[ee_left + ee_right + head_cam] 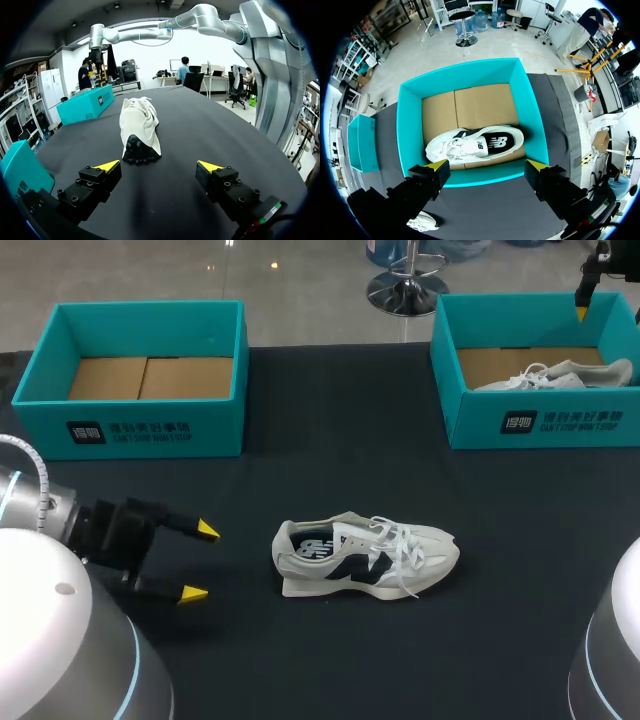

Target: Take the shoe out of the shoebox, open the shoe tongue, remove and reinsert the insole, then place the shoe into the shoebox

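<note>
A white and navy shoe lies on its sole in the middle of the dark table, toe to the right. My left gripper stands open to the left of its heel, a short gap away. In the left wrist view the shoe is straight ahead of the open left gripper, heel towards it. A second white shoe lies in the teal shoebox at the back right. My right gripper hangs above that box. Seen from the right wrist, the open right gripper hovers high over the shoebox and its shoe.
Another teal shoebox stands at the back left, holding only its cardboard floor. It also shows beside the left gripper as a teal shoebox. Bare dark tabletop lies between the boxes and around the middle shoe.
</note>
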### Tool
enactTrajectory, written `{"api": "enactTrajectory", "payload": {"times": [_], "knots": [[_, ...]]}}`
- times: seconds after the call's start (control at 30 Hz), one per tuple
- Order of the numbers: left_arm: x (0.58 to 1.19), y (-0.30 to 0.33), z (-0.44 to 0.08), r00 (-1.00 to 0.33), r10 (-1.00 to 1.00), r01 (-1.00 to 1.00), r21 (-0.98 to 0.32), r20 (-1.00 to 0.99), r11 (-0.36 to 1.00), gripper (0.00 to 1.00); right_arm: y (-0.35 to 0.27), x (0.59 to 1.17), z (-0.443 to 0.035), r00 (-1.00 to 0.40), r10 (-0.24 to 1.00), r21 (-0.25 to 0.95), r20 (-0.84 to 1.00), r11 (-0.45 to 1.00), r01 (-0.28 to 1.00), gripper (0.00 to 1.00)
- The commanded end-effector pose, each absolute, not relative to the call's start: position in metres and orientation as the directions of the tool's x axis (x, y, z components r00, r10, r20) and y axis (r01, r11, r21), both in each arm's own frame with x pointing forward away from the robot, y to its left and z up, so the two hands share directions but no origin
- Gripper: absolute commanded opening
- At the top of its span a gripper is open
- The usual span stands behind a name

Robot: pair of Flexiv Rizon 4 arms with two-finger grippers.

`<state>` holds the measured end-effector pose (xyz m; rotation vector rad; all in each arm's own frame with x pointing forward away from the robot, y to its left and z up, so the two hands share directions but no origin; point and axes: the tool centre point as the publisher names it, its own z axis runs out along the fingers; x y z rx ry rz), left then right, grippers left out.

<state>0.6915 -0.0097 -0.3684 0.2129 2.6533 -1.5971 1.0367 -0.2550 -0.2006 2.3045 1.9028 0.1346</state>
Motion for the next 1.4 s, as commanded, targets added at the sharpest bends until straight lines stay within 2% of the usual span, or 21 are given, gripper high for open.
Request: {"api": "enactTrajectory", "payload": {"times": [0.03,0.6,1.4], "knots": [[0.700,-0.022,-0.381,-0.991,0.094,0.130,-0.882,-0.098,0.452,1.00,-0.255,1.036,-0.200,0.192,0.981,0.172,-0.028,-0.185,0.968,1.00],[0.715,-0.072,-0.409,-0.997,0.046,0.077,-0.901,-0.064,0.426,1.00,-0.255,1.036,-0.200,0.192,0.981,0.172,-0.028,-0.185,0.968,1.00],[0.726,-0.120,-0.425,-0.997,0.051,0.082,-0.881,-0.066,0.467,1.00,-0.255,1.036,-0.200,0.192,0.981,0.172,-0.028,-0.185,0.968,1.00]]}}
